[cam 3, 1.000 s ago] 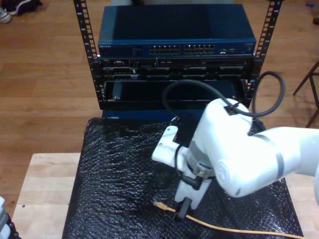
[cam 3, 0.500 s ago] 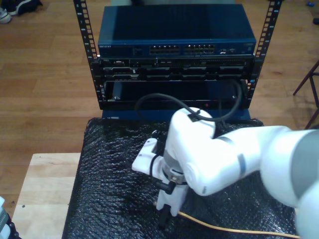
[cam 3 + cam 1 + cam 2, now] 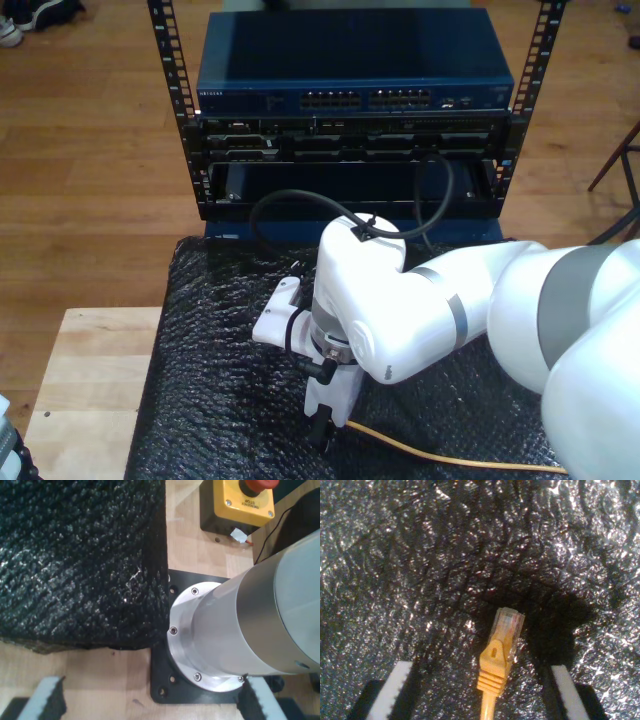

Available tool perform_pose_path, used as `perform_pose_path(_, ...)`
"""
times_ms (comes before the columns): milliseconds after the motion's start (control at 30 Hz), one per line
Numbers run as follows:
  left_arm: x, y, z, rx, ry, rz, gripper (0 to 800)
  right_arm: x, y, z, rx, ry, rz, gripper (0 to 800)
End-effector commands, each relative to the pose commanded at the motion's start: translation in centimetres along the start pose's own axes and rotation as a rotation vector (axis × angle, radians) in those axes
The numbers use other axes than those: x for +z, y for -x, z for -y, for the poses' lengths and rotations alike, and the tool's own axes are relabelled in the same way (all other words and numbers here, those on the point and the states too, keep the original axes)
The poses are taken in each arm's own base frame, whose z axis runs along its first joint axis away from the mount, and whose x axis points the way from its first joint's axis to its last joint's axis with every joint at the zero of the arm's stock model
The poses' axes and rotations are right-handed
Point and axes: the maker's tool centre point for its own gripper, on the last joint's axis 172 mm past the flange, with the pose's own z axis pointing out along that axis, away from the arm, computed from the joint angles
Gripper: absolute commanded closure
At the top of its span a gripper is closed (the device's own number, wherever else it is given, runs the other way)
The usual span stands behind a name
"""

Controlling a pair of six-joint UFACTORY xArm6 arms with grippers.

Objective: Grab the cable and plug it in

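The yellow-orange cable [image 3: 492,672] lies on black bubble wrap [image 3: 420,570], and its clear plug [image 3: 506,626] points away from the camera. My second gripper [image 3: 481,680] is open just above the mat, one finger [image 3: 395,687] on each side of the plug's boot, not touching it. In the exterior view this gripper [image 3: 322,428] points down at the mat's near edge, and the cable [image 3: 450,458] trails off toward that view's right. My first gripper [image 3: 152,700] is open with nothing between its fingers, above an arm's silver base [image 3: 225,635].
A black rack [image 3: 200,150] stands behind the mat, holding a blue network switch [image 3: 350,60] with a row of ports [image 3: 365,99]. Bare wooden table [image 3: 90,380] shows at the exterior view's left. A yellow emergency-stop box [image 3: 240,505] sits by the arm's base plate [image 3: 162,680].
The second arm has swung toward the exterior view's left and now stands over the cable's plug end, which its gripper hides in the exterior view.
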Motion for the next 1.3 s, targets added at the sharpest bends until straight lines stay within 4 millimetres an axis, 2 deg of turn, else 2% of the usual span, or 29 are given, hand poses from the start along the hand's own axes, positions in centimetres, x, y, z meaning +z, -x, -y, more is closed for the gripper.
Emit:
perform_pose_path(133, 0.0, 0.0, 0.0, 0.0, 0.0, 0.0, 0, 0.1, 0.1, 0.0, -0.004, 0.003, 0.004, 327)
perform_pose_path(233, 0.0, 0.0, 0.0, 0.0, 0.0, 0.0, 0, 0.1, 0.2, -0.1, -0.008, 0.006, 0.007, 347)
perform_pose_path(767, 0.0, 0.0, 0.0, 0.0, 0.0, 0.0, 0, -0.7, -0.7, -0.5, -0.014, 0.02, -0.008, 409)
perform_pose_path(900, 0.0, 0.0, 0.0, 0.0, 0.0, 0.0, 0, -0.6, -0.4, -0.6, 0.007, 0.027, 0.001, 414)
perform_pose_path(1067, 0.0, 0.0, 0.0, 0.0, 0.0, 0.0, 0, -0.6, 0.5, -1.7, 0.012, 0.092, 0.046, 456)
perform_pose_path(1300, 0.0, 0.0, 0.0, 0.002, 0.0, 0.0, 0, -0.6, 0.7, -2.1, 0.016, 0.114, 0.06, 456)
